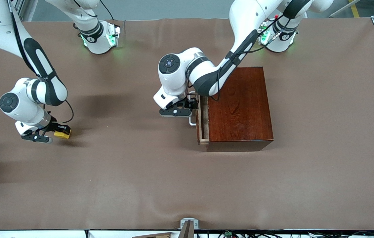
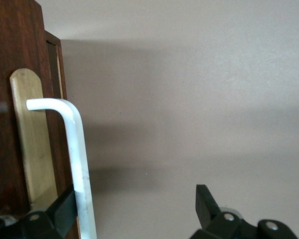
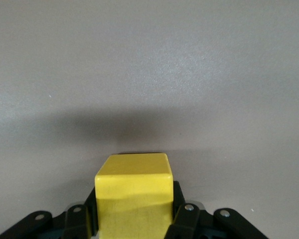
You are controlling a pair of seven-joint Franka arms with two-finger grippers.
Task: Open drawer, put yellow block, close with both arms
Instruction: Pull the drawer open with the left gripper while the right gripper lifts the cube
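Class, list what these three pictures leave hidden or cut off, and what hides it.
- Front view: the drawer interior, barely slid out of the box.
- Front view: the white handle, mostly under the left gripper.
- Right wrist view: the yellow block underside, cut off between the right gripper fingers.

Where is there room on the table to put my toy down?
The table lies bare all along the edge nearest the front camera, and between the block and the drawer. It is crowded at the drawer front, where the left gripper sits at the handle, and where the right gripper holds the block.
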